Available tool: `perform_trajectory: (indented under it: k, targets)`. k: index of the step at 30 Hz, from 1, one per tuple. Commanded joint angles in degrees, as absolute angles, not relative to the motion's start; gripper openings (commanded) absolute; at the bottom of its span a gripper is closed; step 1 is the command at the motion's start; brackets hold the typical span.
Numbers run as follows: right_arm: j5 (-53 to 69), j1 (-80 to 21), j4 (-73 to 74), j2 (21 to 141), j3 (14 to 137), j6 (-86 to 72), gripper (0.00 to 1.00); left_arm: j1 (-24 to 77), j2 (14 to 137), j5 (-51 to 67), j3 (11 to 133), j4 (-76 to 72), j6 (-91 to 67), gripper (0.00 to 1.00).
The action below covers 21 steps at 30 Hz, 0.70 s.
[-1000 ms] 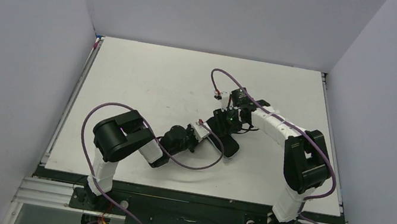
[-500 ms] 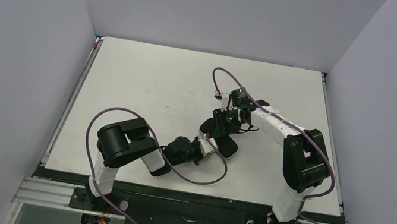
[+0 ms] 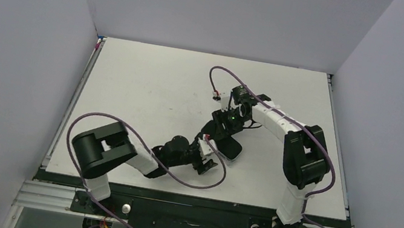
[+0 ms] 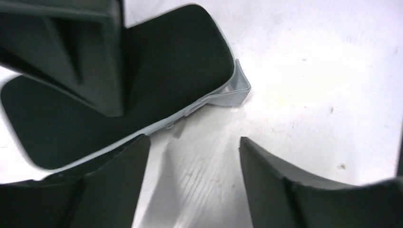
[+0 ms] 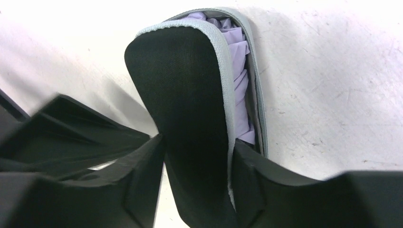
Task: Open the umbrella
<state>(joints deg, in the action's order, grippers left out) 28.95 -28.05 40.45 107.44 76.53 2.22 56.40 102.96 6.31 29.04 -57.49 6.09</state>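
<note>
The right gripper (image 5: 197, 147) jaws are opening around the umbrella's (image 5: 242, 85) black flap (image 5: 183, 85), lavender folds seemingly tucked inside beneath; the left gripper (image 4: 192, 142) jaws hang released beside it.

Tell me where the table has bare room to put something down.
The far left of the table, between its left edge, the left arm and the right arm, is bare; so is the far right corner. It is crowded near the middle, where the left gripper, right gripper and umbrella meet.
</note>
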Motion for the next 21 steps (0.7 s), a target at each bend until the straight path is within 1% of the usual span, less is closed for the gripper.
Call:
perform_trajectory:
  k: [1,3,5,7,10,13,15,16,17,18,20,21]
  targets:
    - [32.1,-26.9,48.0,108.4,80.3,10.0,0.59,49.9,89.9,15.2,27.4,-46.2,5.3,0.77]
    - [34.2,-26.1,49.3,107.7,81.1,11.0,0.70,46.9,84.8,17.5,27.6,-39.8,5.3,0.83]
    - [36.5,-25.3,50.8,107.0,82.1,11.6,0.72,45.0,80.2,18.2,27.6,-35.0,5.9,0.84]
    - [38.4,-24.1,52.0,106.2,83.4,11.6,0.72,43.8,75.9,17.9,27.3,-31.6,6.6,0.85]
    - [40.7,-21.9,52.8,105.1,85.4,10.7,0.71,42.6,73.1,16.0,26.6,-28.2,7.1,0.85]
    - [40.1,-19.2,52.7,104.8,86.8,10.2,0.66,41.0,71.2,13.8,26.4,-25.4,7.1,0.85]
    - [36.7,-18.4,52.1,105.3,87.1,10.5,0.55,39.6,70.8,13.1,26.4,-24.5,7.9,0.85]
    - [31.7,-18.5,51.4,105.5,86.8,10.2,0.41,38.5,70.8,13.1,26.6,-24.5,8.0,0.85]
    - [29.1,-18.5,49.4,105.7,86.0,9.2,0.34,37.9,71.0,13.4,27.0,-24.9,8.1,0.85]
    - [24.9,-18.6,48.3,106.4,85.7,9.2,0.22,37.0,71.2,13.5,27.5,-24.9,8.3,0.85]
    - [22.0,-18.7,47.7,107.5,84.9,10.6,0.15,35.8,71.8,13.3,29.0,-24.3,8.6,0.85]
    - [21.5,-18.8,47.6,107.8,84.4,11.8,0.14,35.3,71.9,13.5,29.7,-24.2,8.7,0.85]
